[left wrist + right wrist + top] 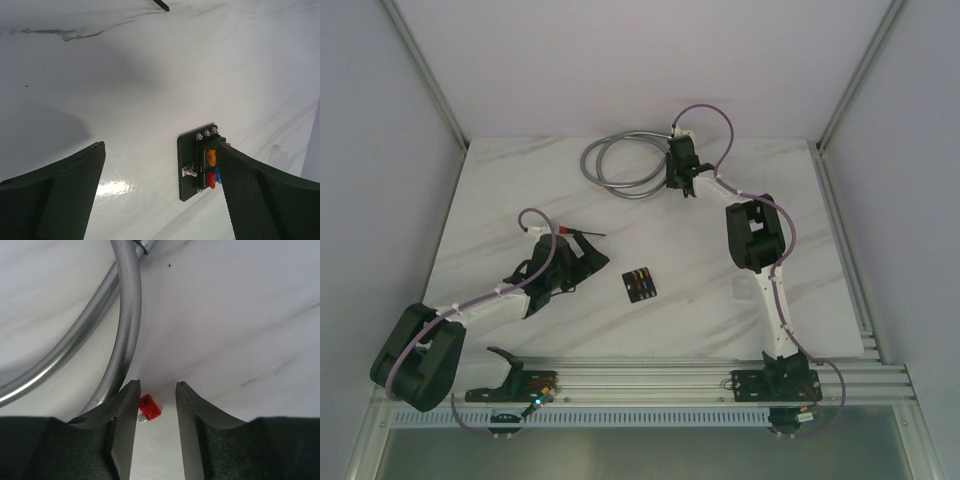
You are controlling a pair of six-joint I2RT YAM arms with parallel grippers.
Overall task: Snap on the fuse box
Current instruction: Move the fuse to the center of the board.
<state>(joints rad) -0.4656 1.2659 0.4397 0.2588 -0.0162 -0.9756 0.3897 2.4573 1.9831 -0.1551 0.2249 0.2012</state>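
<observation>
Left hand [161, 149] gapes wide, holding nothing; the fuse box [196, 166] lies on the surface [150, 75] just beside its lower-right finger [260, 195]. Right hand [157, 384], partly apart, straddles a red fuse [149, 409] beside a grey cable [127, 315].

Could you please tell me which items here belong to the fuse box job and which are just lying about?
Job:
fuse box
red fuse, straddled by the right claw, probably

Lying about:
grey cable coil
</observation>
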